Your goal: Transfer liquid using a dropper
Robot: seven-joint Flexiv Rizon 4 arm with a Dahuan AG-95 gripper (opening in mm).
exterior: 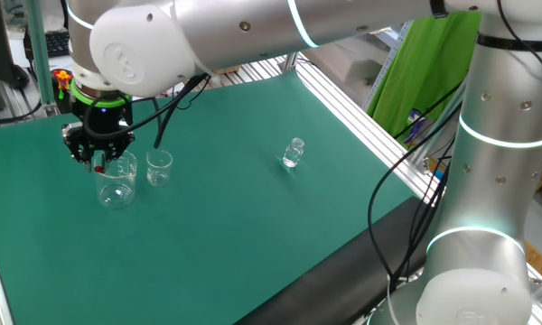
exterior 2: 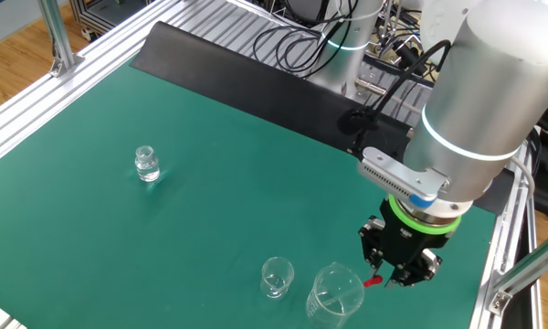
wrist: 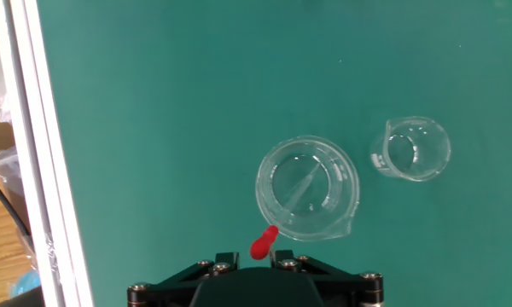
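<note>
The dropper (wrist: 264, 242) leans in the large clear beaker (wrist: 307, 188). Its red bulb sticks out over the near rim and its thin clear stem slants down inside. My gripper (wrist: 254, 256) hovers right above the bulb with its fingers apart on either side, not pressing it. In one fixed view the gripper (exterior: 98, 161) is over the large beaker (exterior: 117, 185), with the red bulb (exterior: 99, 168) at its tips. The other fixed view shows the same gripper (exterior 2: 397, 274), bulb (exterior 2: 374, 281) and beaker (exterior 2: 333, 294). A smaller beaker (wrist: 416, 149) stands beside the large one.
The small beaker (exterior: 159, 169) stands close to the right of the large one. A small clear glass bottle (exterior: 294, 153) stands apart on the green mat, also seen in the other fixed view (exterior 2: 146, 164). Aluminium rails (wrist: 34, 153) border the mat. Black cables hang from the arm.
</note>
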